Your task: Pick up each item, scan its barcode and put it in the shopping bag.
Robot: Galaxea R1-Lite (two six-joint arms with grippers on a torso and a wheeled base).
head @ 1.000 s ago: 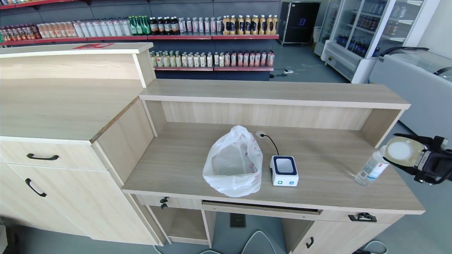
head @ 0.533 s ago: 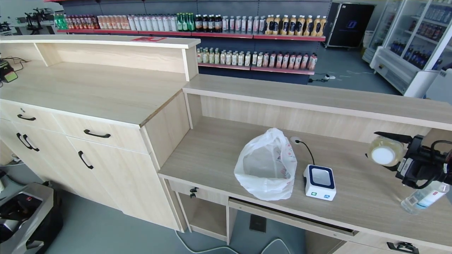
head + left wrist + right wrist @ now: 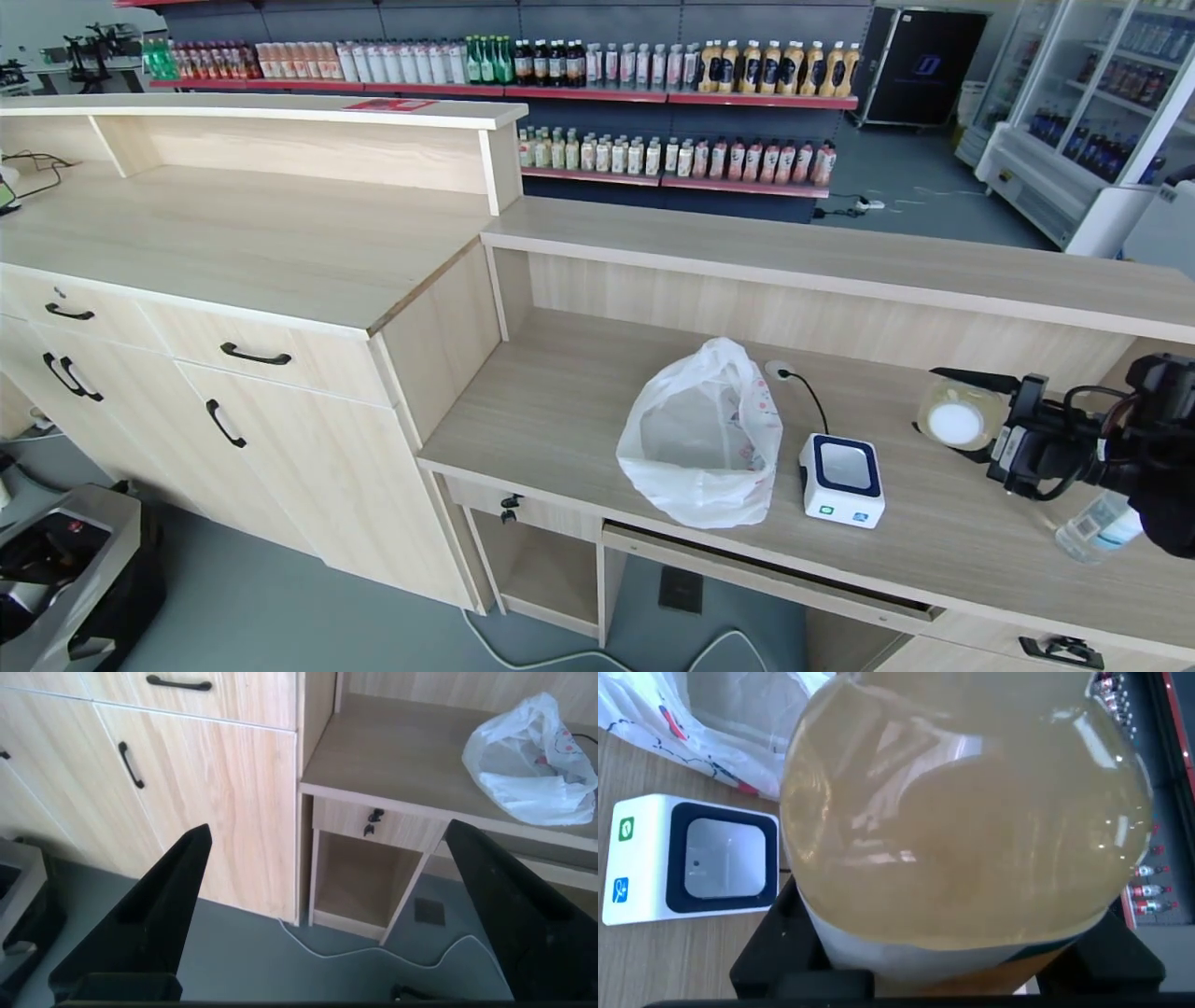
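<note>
Checkout counter (image 3: 560, 411) at centre frame: the right gripper (image 3: 967, 416), clamped on a yellowish bottle (image 3: 948, 420), has slid lower-left toward the scanner (image 3: 842, 479) since earlier; the left gripper (image 3: 327, 829) gapes wide.

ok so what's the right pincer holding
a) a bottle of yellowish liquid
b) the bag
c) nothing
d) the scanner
a: the right pincer grips a bottle of yellowish liquid, while the bag and scanner sit on the counter.
</note>
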